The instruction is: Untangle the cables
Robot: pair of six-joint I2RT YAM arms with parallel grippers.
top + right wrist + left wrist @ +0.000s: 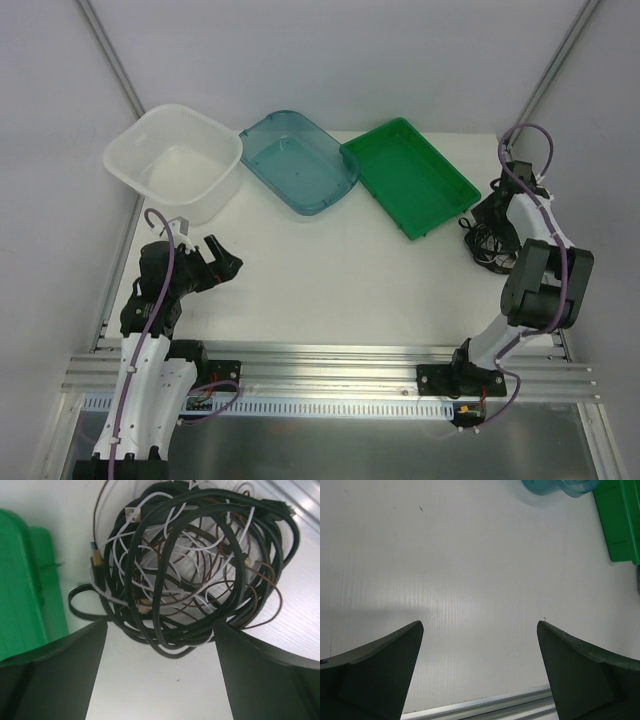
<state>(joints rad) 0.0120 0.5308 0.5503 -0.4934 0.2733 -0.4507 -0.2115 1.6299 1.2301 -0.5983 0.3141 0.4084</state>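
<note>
The cables (190,565) lie in one tangled coil of black, dark brown and white cords on the white table, beside the green tray. In the top view the cables (487,248) sit at the table's right edge. My right gripper (160,630) hovers right over them and is open, with the coil's lowest black loops reaching just between its fingertips (92,635) and nothing pinched. A small loop (96,562) sticks out at the coil's left. The right gripper (478,232) is partly hidden by its arm. My left gripper (480,627) is open over bare table, far from the cables.
A white tub (175,165), a blue tray (300,160) and a green tray (410,178) stand in a row along the back. The green tray's corner (25,580) is close to the coil's left. An aluminium rail (485,705) runs along the near table edge.
</note>
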